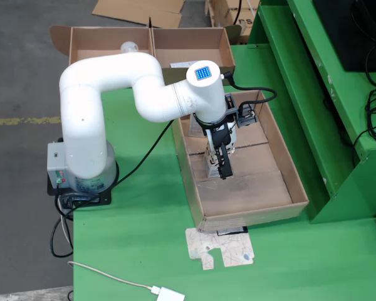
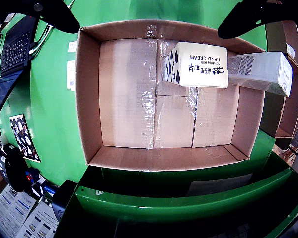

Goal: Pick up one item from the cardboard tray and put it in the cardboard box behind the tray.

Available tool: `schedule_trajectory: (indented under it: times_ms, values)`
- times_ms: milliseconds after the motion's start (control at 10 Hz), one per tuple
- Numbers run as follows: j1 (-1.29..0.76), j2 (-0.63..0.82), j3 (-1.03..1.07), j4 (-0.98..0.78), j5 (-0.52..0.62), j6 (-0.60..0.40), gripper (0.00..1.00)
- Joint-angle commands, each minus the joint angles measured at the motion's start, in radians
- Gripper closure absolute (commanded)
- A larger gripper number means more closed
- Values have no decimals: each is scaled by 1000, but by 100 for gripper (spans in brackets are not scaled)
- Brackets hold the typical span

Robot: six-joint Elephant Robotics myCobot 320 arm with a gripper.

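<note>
Above the cardboard tray (image 2: 89, 99), gripper (image 1: 222, 164) jaws spread wide, holding nothing.

White jointed arm with a black gripper

Smooth white tubular arm (image 1: 106, 81) on a grey base box (image 1: 57, 164); blue square display (image 1: 202, 73) on the wrist cap; black cable (image 1: 254, 89) looping to the black gripper (image 1: 223, 164).

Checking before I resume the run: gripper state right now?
Gripper: hanging over the cardboard tray, above the hand cream box; fingers look spread in the wrist view, so probably open, holding nothing visible.
</note>
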Motion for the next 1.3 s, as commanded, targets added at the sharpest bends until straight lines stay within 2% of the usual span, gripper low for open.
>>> schedule_trajectory:
  times_ms: [0,600,1200]
  values:
    - [-1,17,25,11,0,0,0]
    - [0,6,44,-1,2,-4,0]
    - [94,3,168,-154,-13,12,0]
